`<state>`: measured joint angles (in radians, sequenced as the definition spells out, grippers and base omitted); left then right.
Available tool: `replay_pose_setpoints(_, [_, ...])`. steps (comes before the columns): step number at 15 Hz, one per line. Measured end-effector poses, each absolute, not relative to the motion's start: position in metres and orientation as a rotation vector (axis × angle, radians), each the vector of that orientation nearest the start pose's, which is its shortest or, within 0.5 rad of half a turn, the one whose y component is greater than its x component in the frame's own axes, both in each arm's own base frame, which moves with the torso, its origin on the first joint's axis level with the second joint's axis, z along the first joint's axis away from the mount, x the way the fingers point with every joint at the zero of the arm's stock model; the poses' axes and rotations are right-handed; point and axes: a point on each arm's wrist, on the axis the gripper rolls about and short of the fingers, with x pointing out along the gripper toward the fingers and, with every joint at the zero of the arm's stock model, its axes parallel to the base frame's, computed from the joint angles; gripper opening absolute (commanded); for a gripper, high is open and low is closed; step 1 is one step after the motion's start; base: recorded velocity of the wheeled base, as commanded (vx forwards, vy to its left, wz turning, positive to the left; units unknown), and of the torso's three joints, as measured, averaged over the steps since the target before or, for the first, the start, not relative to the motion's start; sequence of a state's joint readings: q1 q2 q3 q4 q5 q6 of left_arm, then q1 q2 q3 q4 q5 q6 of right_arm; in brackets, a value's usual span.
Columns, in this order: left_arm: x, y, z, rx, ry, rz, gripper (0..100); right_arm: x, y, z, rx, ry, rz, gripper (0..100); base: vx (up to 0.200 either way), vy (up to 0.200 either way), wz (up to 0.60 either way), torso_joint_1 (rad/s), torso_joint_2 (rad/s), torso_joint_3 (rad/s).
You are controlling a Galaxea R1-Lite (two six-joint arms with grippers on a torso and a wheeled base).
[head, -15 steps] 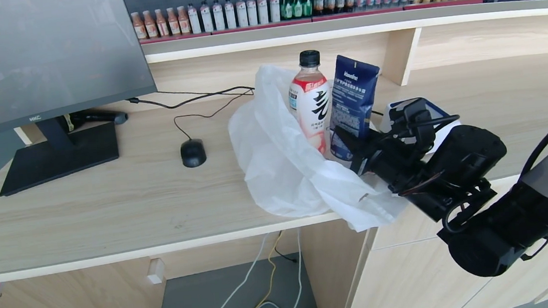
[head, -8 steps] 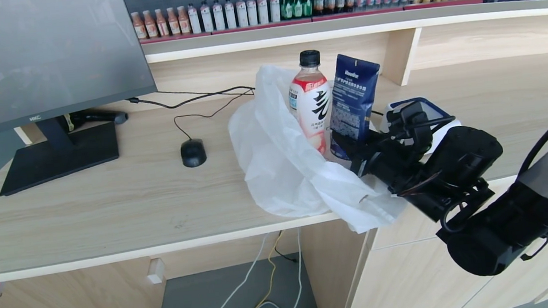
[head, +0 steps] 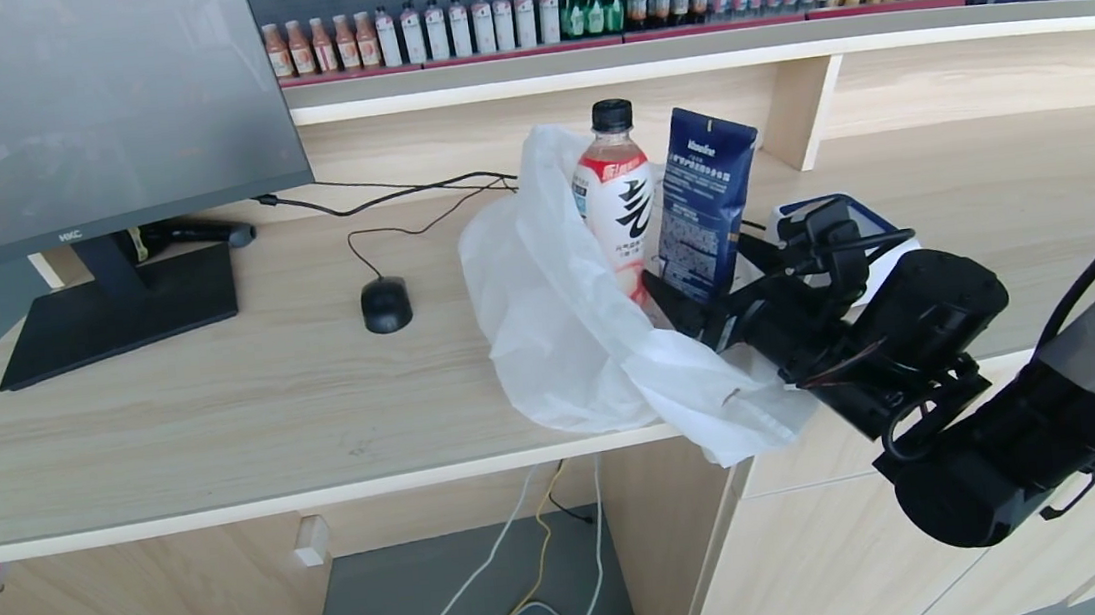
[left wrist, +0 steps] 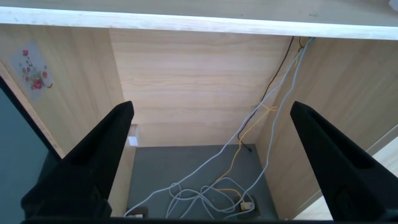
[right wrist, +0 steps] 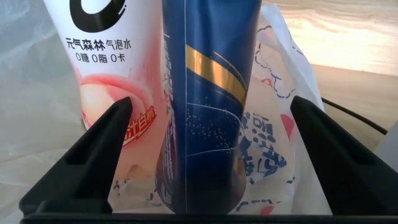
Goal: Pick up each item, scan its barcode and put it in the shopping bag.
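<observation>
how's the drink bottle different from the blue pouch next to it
The bottle is round and see-through, with pink drink inside and a black cap; the blue pouch is flat and opaque, with no cap. The bottle's label is white and red; the pouch is dark blue with a gold band. Both stand upright, side by side, in the white shopping bag.

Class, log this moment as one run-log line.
right hand: open, low before blue pouch | blue pouch: upright beside bottle, in shopping bag | left hand: open, in front of counter
</observation>
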<state>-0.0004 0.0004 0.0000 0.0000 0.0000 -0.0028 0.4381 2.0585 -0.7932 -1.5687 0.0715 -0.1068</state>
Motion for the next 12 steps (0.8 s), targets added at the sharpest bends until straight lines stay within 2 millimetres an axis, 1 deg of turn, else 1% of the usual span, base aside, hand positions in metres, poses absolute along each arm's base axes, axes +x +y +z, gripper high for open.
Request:
replay_pose_setpoints(7, [-0.023,0.0,0.075,-0.003,0.0,0.0,100,0.326,0.154,0.152,-0.049,-0.325,0.488,100,0.0,0.0,0.0,0.0,0.0,0.0])
replay_pose_setpoints(10, [-0.023,0.0,0.075,-0.003,0.0,-0.001,100,0.32,0.152,0.153,-0.05,-0.32,0.489,100,0.0,0.0,0.0,0.0,0.0,0.0])
replay_pose_setpoints(12, [-0.023,0.0,0.075,-0.003,0.0,0.0,100,0.313,0.148,0.153,-0.053,-0.305,0.491,100,0.0,0.0,0.0,0.0,0.0,0.0])
